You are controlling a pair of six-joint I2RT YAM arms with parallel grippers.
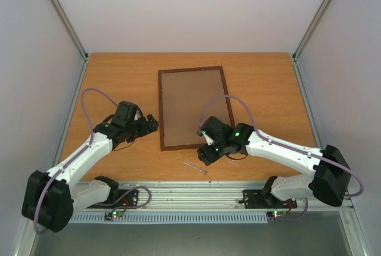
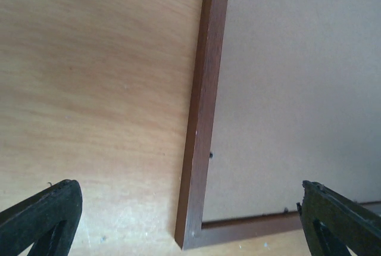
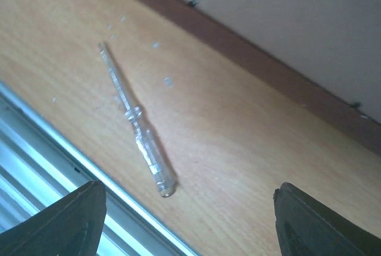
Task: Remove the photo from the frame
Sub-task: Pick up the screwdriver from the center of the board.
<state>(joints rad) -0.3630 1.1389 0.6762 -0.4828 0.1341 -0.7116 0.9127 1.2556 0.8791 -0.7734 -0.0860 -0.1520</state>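
The frame (image 1: 194,108) lies flat, back side up, in the middle of the wooden table; its thin reddish-brown rim surrounds a plain brown back. The photo is hidden. My left gripper (image 1: 150,123) is open, just left of the frame's near-left corner (image 2: 189,238), which lies between its spread fingertips (image 2: 44,214). My right gripper (image 1: 205,149) is open and empty, over the table just in front of the middle of the frame's near rim; the frame's near rim (image 3: 250,53) crosses the top of the right wrist view.
A clear plastic screwdriver-like tool (image 1: 192,167) lies on the table in front of the frame, also shown in the right wrist view (image 3: 136,122). A metal rail (image 1: 196,193) runs along the table's near edge. White walls enclose the table.
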